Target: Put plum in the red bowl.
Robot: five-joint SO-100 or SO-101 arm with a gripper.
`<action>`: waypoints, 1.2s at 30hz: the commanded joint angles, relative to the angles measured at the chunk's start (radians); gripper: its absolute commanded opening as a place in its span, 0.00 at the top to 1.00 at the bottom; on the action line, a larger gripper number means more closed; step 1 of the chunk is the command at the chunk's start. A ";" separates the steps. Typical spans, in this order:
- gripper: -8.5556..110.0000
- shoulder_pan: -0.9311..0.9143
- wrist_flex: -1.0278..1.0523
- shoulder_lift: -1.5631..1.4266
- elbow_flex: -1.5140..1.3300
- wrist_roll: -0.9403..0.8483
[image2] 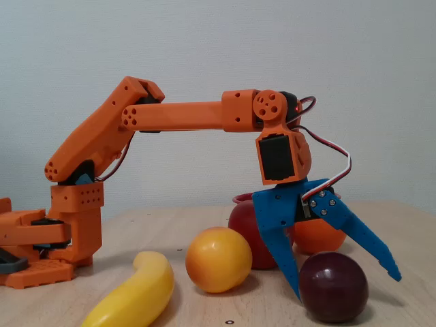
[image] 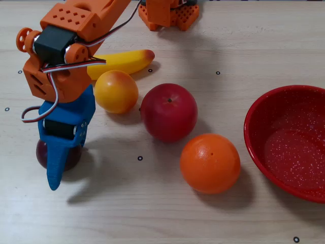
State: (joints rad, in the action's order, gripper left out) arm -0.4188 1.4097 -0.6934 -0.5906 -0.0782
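The end effector (image2: 344, 286) stands spread open astride the plum (image2: 334, 286), one finger on each side, ready to clench; the red bowl (image: 256, 147) waits well apart.

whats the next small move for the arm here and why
Probably close the jaws. In the fixed view the gripper is open and straddles the plum, one blue finger at its left side and the other above its right, with the plum on the table and the red bowl empty.
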 commanded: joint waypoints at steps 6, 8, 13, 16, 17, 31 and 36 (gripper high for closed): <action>0.59 -0.041 0.017 -0.086 0.100 -0.025; 0.59 -0.046 0.015 -0.087 0.100 -0.021; 0.59 -0.051 0.014 -0.094 0.100 -0.015; 0.59 -0.055 0.015 -0.095 0.100 -0.018; 0.59 -0.057 0.018 -0.095 0.100 -0.020; 0.59 -0.081 0.017 -0.095 0.097 -0.032; 0.59 -0.086 0.015 -0.094 0.097 -0.038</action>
State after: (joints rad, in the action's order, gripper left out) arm -0.4832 1.4113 -0.6934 -0.5906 -0.0920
